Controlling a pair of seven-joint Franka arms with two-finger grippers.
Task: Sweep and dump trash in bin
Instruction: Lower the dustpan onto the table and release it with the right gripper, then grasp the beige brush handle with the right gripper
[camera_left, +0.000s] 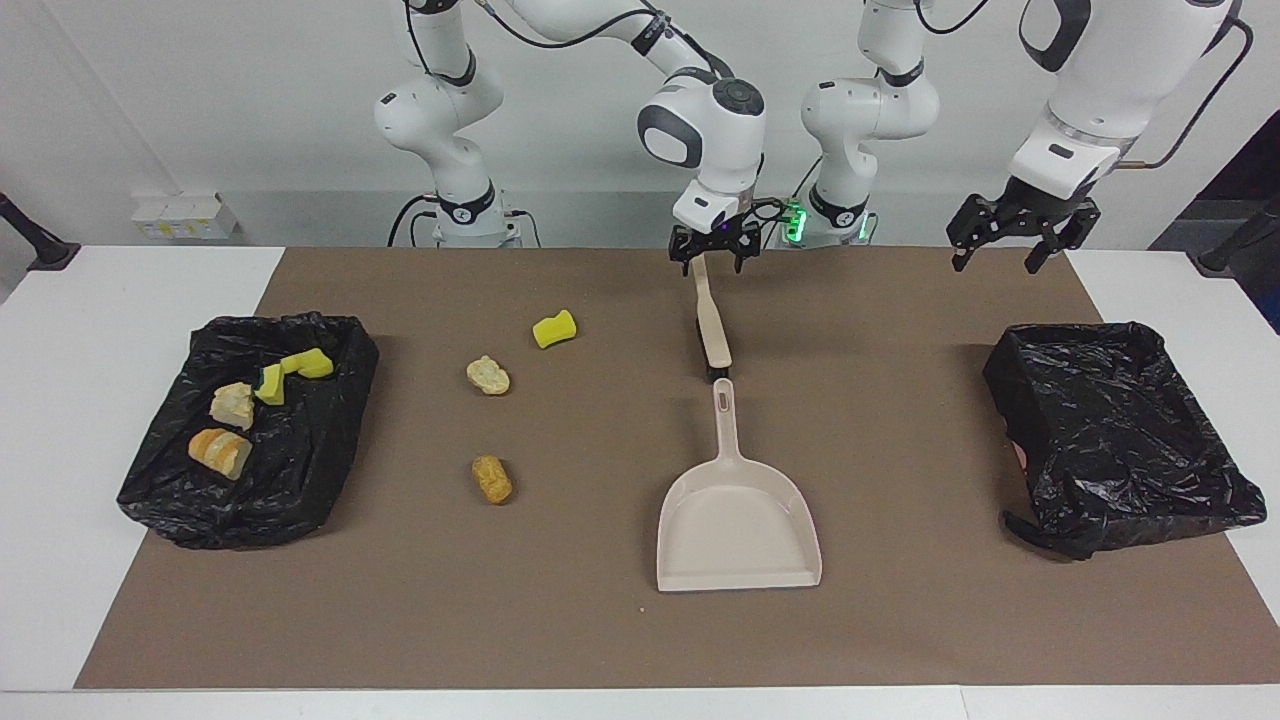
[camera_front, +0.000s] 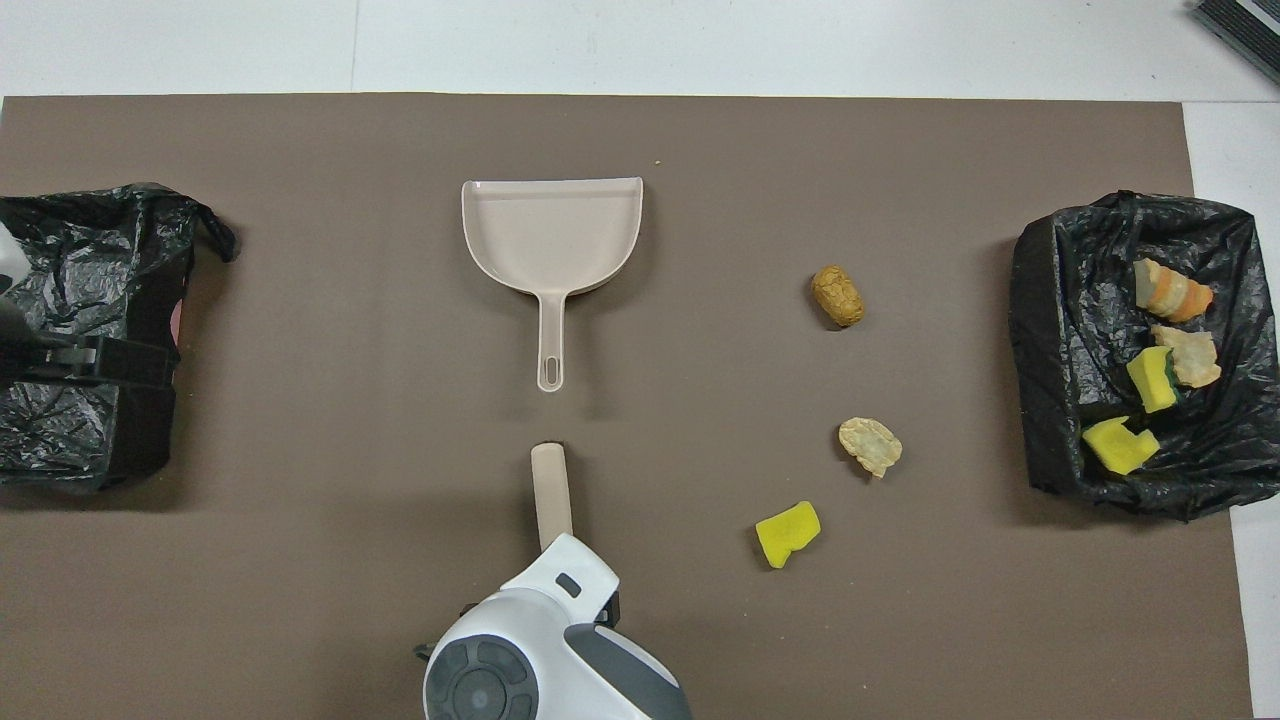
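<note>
Facing view: both grippers up, trash split between mat and bin.

Right gripper (camera_left: 712, 250) hangs with jaws spread over the handle end of the brush (camera_left: 711, 323), seemingly just clear of it; left gripper (camera_left: 1008, 238) waits spread above the empty bin (camera_left: 1120, 430). Three trash pieces (camera_left: 491, 478) lie on the mat beside the dustpan (camera_left: 737, 525); four sit in the bin (camera_left: 300, 470) toward the right arm's end. No writing is legible.
</note>
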